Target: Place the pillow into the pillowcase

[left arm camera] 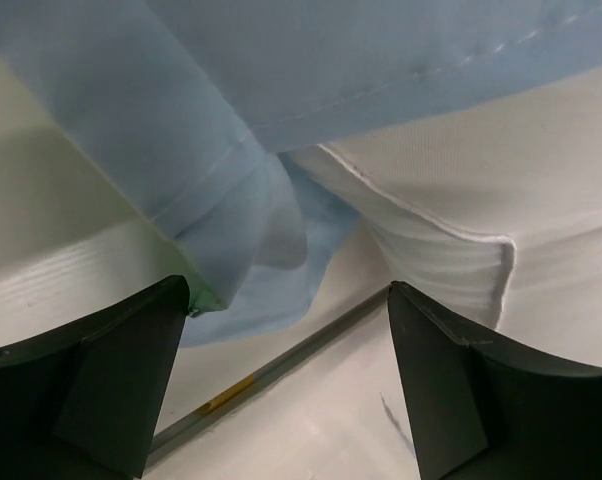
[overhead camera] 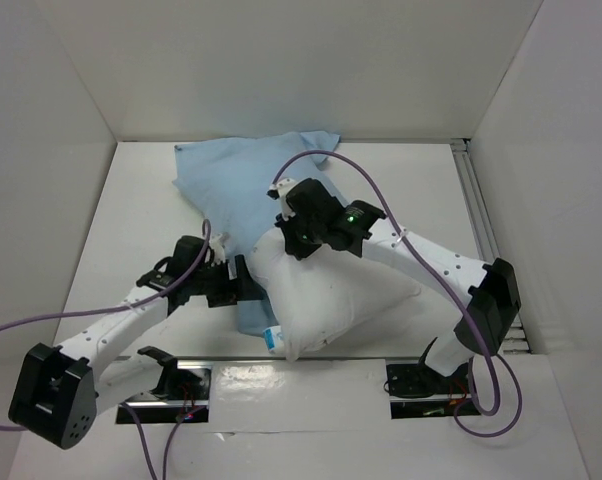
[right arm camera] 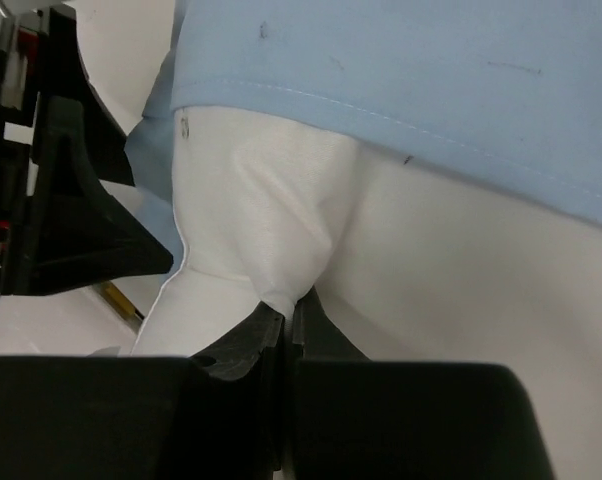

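Pillow (overhead camera: 341,300): your right claw (right arm camera: 289,312) clamped on its fabric fold; left claw (left arm camera: 289,290) jaws wide apart, pillow corner and pillowcase (overhead camera: 251,180) hem just ahead. One pillow, one pillowcase.

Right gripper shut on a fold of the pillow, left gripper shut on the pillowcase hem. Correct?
One thing is off: the left gripper is open, not shut. The left wrist view shows its fingers wide apart, with the pillowcase hem by one finger and nothing clamped between them. The rest is right: the right gripper is shut on a fold of the pillow.
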